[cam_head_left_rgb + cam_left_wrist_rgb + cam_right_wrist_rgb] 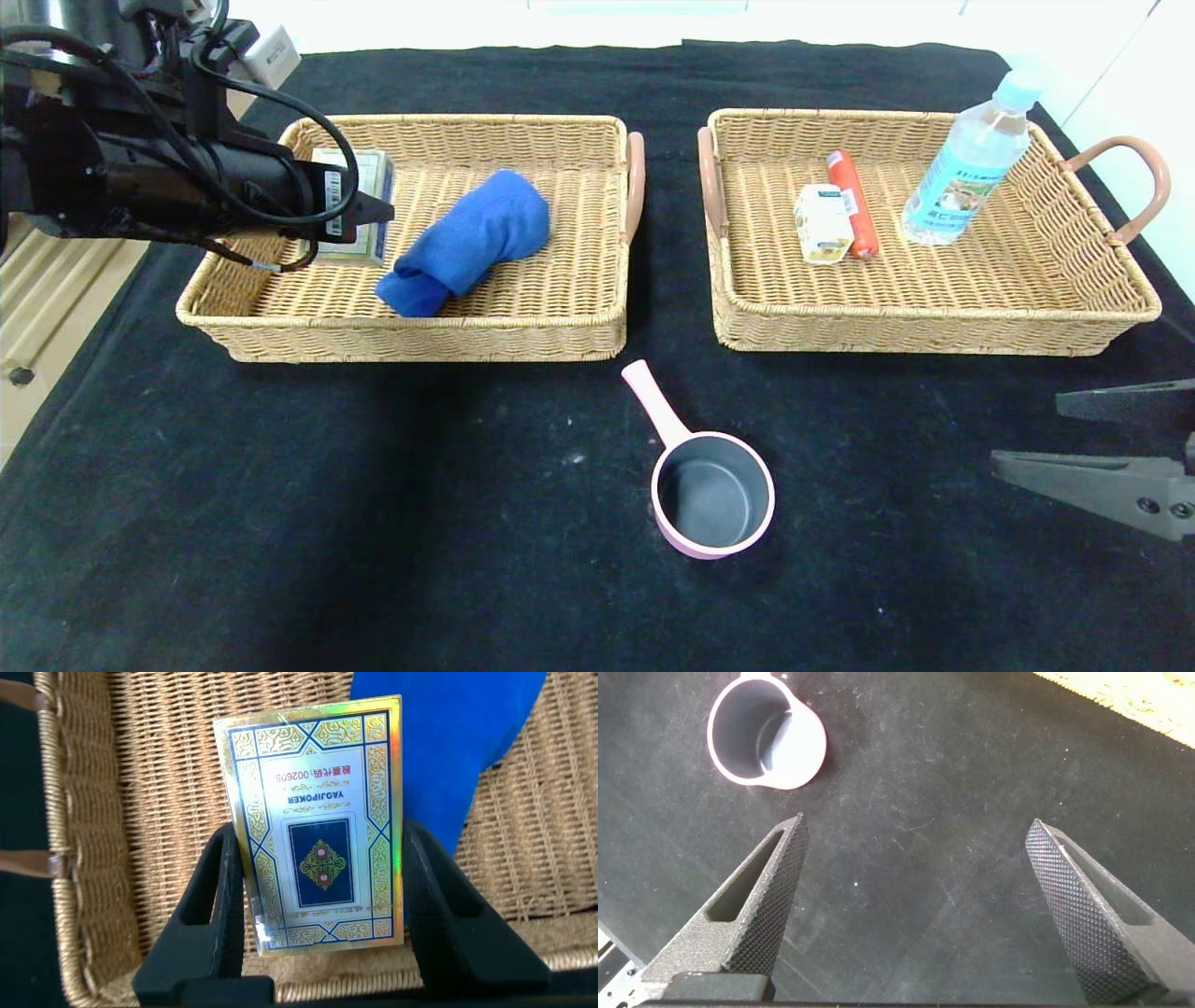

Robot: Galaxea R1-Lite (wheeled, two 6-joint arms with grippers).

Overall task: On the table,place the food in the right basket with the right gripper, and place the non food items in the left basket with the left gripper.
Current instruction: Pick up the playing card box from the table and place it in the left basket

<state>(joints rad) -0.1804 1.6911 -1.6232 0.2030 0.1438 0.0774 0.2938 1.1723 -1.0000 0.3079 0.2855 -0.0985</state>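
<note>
While the left gripper [322, 905] pinches a card box [318, 826] over the left basket [523, 327] — beside the blue towel [471, 238] — the right gripper [915, 905] hangs spread above the table, near the pink pot [714, 495].

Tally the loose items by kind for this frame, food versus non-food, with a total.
Food: 3, all in the right basket: bottle, sausage, carton
Non-food: 3: cloth in the left basket, card box between the left gripper fingers over it, pot on the table
Total: 6
</note>
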